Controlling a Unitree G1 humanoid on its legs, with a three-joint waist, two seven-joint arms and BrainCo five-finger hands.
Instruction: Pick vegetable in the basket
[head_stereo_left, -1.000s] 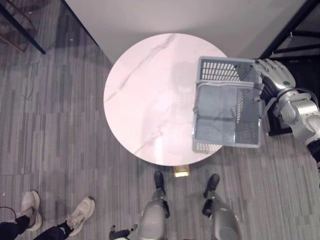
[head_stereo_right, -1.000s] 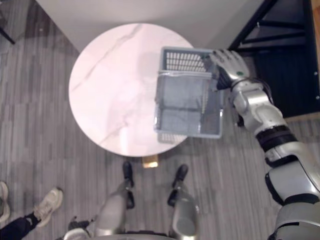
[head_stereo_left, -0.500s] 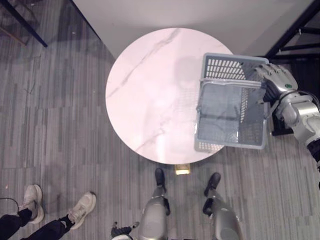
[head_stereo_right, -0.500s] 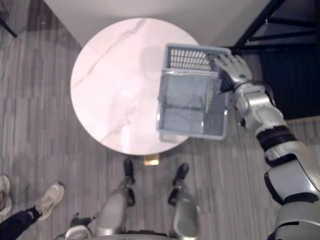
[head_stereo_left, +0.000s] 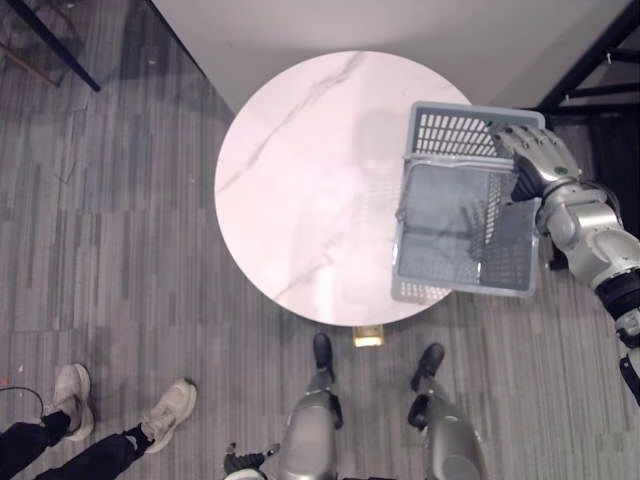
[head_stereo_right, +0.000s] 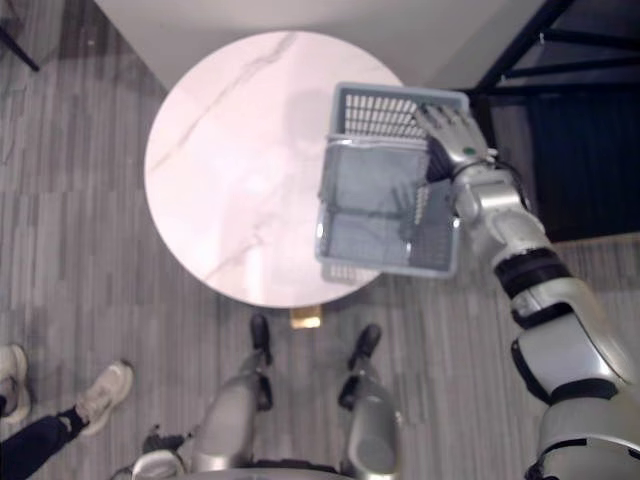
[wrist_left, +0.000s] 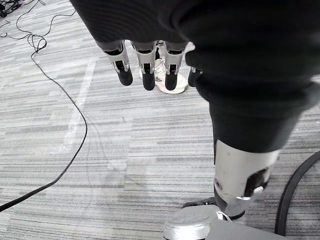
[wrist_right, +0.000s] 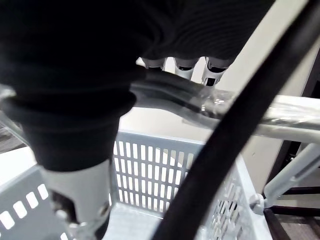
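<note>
- The grey slotted plastic basket lies over the 3 o'clock edge of the round pale marble-look worktop, jutting past its rim toward 4 o'clock. Its floor looks bare.
- The right hand, at the basket's 1 o'clock corner, is open at the thin metal handle.
- The basket is probably light and stiff, but likely to swing and tip from a corner hold, so mid-handle would be steadier.
- The left hand hangs with its fingers relaxed, above the floor.

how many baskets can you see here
1. The grey basket is at the right edge of the round table, partly past it, with the right hand open at its handle. Its inside looks empty, and nothing seems to hide another.
</note>
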